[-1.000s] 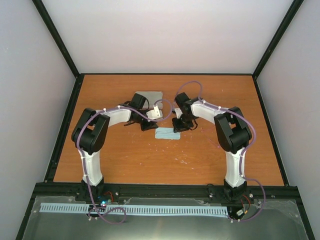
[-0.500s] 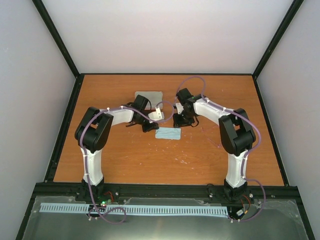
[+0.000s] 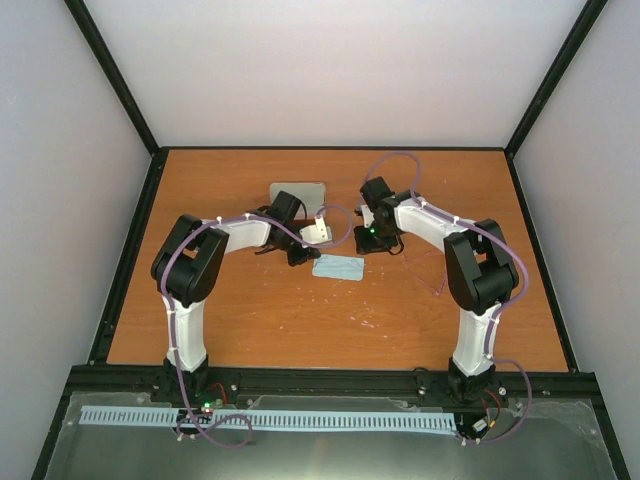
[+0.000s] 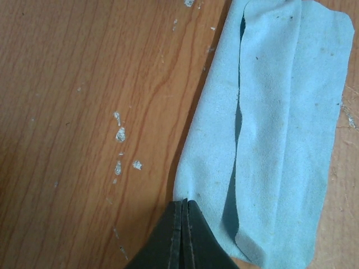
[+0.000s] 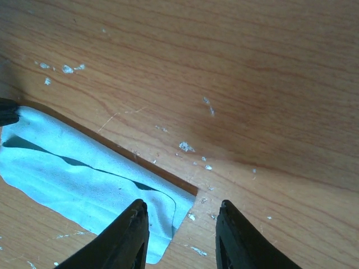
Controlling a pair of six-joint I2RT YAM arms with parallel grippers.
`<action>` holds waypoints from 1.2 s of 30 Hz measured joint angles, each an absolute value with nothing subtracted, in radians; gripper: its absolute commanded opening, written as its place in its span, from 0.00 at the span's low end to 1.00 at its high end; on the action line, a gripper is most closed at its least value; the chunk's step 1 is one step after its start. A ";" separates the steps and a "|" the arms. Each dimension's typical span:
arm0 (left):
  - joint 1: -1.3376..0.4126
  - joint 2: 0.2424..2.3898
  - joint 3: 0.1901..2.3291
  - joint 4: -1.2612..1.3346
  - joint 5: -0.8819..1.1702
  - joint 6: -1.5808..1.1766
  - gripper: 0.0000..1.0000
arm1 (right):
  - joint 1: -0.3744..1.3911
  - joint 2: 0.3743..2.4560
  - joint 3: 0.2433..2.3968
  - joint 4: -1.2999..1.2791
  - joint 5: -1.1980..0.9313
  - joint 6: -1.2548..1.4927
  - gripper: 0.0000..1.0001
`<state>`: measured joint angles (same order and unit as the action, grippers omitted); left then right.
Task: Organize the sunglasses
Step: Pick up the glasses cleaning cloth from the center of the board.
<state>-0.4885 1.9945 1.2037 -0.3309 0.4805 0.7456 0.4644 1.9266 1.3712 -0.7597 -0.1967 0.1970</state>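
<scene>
A light blue cloth (image 3: 337, 267), folded over on itself, lies flat on the wooden table; it also shows in the left wrist view (image 4: 280, 129) and the right wrist view (image 5: 84, 179). My left gripper (image 3: 299, 255) (image 4: 183, 203) is shut, its tips pinching the cloth's left edge. My right gripper (image 3: 376, 241) (image 5: 182, 206) is open and empty, low over the cloth's right end, one finger (image 5: 132, 235) above the cloth and the other above bare wood. A faint thin pinkish outline (image 3: 437, 284) beside the right arm may be the sunglasses; it is too faint to tell.
A pale oblong rounded case (image 3: 298, 191) lies behind the left gripper near the back of the table. Black frame rails (image 3: 130, 250) border the table (image 3: 250, 310). White scuffs mark the wood.
My right gripper has drawn back and to the right. The left gripper and the cloth have hardly moved.
</scene>
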 measured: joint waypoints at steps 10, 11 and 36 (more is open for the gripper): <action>-0.491 1.995 1.203 -0.329 0.476 0.746 0.00 | 0.464 1.945 1.359 -0.764 -0.202 0.200 0.23; -0.492 1.995 1.203 -0.329 0.476 0.746 0.00 | 0.465 1.948 1.359 -0.764 -0.201 0.200 0.23; -0.493 1.983 1.176 -0.287 0.474 0.745 0.00 | 0.491 1.994 1.346 -0.746 -0.191 0.207 0.03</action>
<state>-0.4934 1.9835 1.1755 -0.2871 0.4744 0.7452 0.4908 1.9942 1.3460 -0.7460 -0.1913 0.2070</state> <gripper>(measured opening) 0.023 0.036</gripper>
